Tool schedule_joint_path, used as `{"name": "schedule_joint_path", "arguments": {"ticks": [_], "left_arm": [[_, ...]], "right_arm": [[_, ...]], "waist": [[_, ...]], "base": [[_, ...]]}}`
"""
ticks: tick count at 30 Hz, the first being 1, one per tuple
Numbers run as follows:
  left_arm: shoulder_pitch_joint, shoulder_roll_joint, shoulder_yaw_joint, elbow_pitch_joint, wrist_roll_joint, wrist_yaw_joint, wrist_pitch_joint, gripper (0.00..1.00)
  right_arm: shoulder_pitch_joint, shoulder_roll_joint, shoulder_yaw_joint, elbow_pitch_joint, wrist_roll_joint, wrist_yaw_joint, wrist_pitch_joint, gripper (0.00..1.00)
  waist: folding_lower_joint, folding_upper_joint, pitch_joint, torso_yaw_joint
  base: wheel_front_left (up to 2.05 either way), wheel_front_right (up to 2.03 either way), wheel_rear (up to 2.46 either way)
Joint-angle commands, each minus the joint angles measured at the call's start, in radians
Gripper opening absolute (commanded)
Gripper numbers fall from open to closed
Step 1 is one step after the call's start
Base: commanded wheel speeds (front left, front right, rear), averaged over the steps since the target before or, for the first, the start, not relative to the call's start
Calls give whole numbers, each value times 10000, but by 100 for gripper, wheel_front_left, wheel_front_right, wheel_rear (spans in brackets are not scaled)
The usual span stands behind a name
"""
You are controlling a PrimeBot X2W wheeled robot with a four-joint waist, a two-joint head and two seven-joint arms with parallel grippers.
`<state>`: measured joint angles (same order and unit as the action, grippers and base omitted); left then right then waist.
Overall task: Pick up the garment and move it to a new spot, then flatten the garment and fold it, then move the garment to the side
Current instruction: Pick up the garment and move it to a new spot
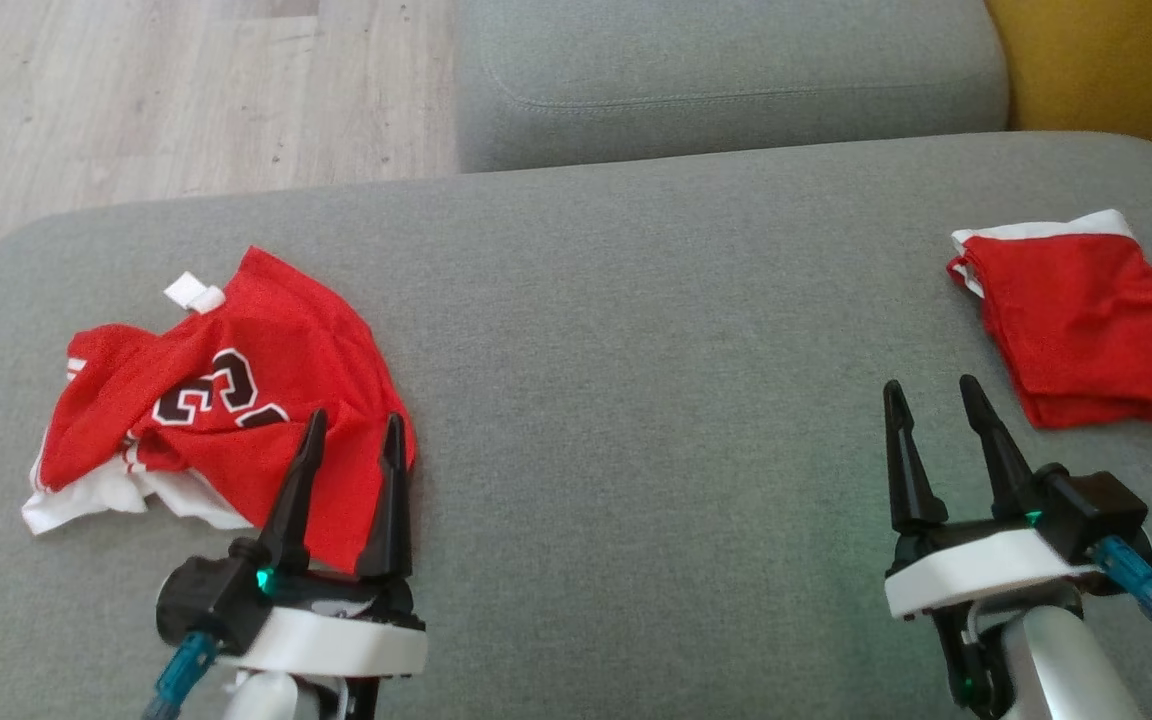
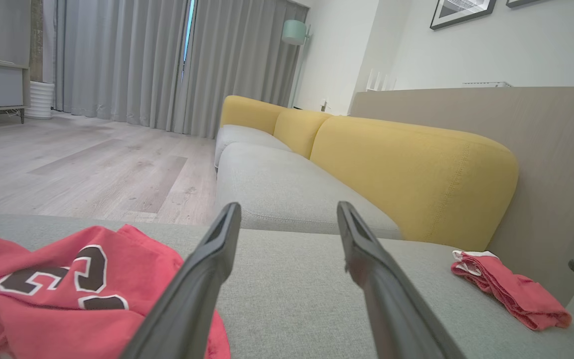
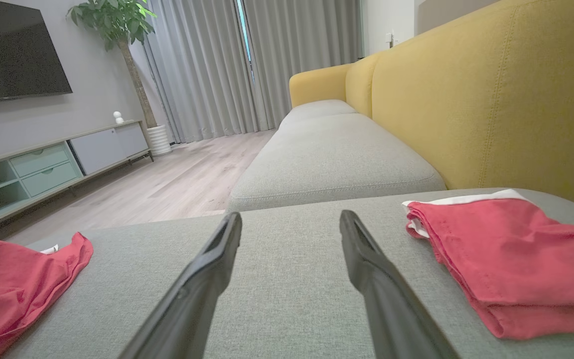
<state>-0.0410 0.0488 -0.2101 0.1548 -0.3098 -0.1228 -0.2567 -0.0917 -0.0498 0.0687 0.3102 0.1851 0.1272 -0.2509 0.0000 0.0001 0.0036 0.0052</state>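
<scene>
A: Where is the red jersey [image 1: 236,390]?
B: Crumpled at the left of the head view on the grey sofa cushion [image 1: 636,330], black number facing up, white cloth showing at its lower left.
A: And the left tool [image 1: 355,418]?
B: Lower left, fingers apart, gripping nothing, tips over the jersey's lower right part.
A: The right tool [image 1: 929,383]?
B: Lower right, fingers apart too, over bare cushion. A folded red garment [image 1: 1086,320] lies to its upper right.

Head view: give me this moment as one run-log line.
jersey: crumpled, left side | folded red garment: right side | left claw: open, at jersey's edge | right claw: open, empty
</scene>
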Motion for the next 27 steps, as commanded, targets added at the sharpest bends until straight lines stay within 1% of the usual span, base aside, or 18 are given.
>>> {"name": "schedule_joint_path", "arguments": {"ticks": [1,9,14,19,27], "left_arm": [[-330,14,332,-305,-27,57,-51,100],[-275,14,453,-303,27,75,-51,100],[-221,14,561,-279,110,91,-51,100],[-127,14,655,-226,219,126,-51,100],[55,14,959,-137,352,208,-51,100]], "right_arm": [[-322,-5,247,-339,47,35,-108,100],[-271,-5,378,-359,95,35,-108,100],[-214,-5,539,-327,151,35,-108,100],[-112,-5,716,-293,248,35,-108,100],[84,-5,1348,-206,462,35,-109,100]], "waist": [[0,-1,-10,44],[0,-1,-78,330],[0,-1,-167,643],[0,-1,-245,1136],[0,-1,-336,1956]], "base": [[0,0,0],[0,0,0],[0,0,0],[0,0,0],[0,0,0]]}}
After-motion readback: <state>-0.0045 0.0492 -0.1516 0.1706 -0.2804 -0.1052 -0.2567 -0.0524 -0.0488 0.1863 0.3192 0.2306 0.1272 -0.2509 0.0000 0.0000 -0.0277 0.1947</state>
